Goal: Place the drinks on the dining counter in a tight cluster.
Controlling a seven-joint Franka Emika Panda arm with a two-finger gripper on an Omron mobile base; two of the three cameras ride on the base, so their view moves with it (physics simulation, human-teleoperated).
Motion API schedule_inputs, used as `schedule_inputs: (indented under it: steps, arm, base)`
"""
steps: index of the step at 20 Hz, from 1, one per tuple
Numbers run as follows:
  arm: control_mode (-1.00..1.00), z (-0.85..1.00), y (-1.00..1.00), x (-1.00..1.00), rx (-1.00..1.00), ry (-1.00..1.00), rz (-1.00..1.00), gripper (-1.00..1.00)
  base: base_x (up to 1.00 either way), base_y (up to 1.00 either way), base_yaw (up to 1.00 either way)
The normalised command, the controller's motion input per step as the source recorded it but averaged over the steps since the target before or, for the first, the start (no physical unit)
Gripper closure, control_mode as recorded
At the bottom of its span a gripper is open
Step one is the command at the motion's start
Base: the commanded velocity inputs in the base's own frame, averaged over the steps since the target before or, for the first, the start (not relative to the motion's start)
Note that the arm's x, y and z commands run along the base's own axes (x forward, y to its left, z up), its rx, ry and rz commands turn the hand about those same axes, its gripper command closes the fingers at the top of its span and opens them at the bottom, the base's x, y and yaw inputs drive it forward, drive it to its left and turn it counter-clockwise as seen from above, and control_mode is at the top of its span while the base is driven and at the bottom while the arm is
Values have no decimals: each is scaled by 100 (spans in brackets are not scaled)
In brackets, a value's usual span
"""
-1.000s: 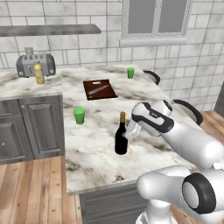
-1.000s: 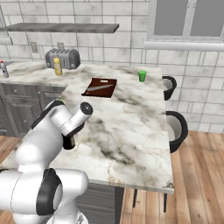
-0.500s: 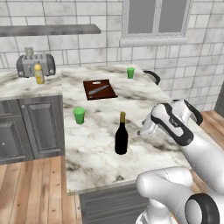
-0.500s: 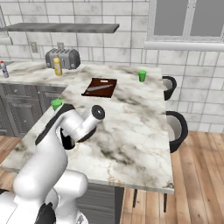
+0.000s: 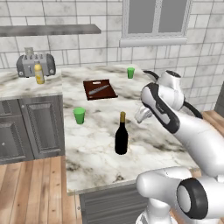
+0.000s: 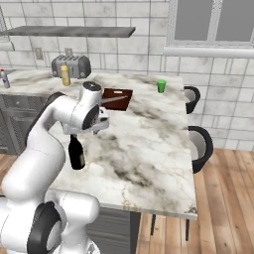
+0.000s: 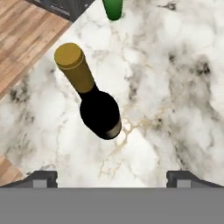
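A silver toaster sits at the upper left of the left base view, under a grey wall shelf. A brown cutting board lies near the middle, a knife resting on it. One green cup stands left of centre, another green cup further up. Two dark chairs show at the right of the right base view.
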Motion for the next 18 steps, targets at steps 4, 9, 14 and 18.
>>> schedule_inputs:
  steps: [4, 9, 14, 18]
  arm:
    - [-100, 5, 0, -21, -19, 31, -44, -100]
    - [-100, 0, -7, -53, -7, 10, -45, -100]
    - [-100, 4, -17, -85, 9, -13, -11, -100]
    - [-100, 0, -3, -78, 9, -22, 0, -100]
  base:
    - [0, 0, 0]
    - [0, 0, 0]
    - [0, 0, 0]
    - [0, 0, 0]
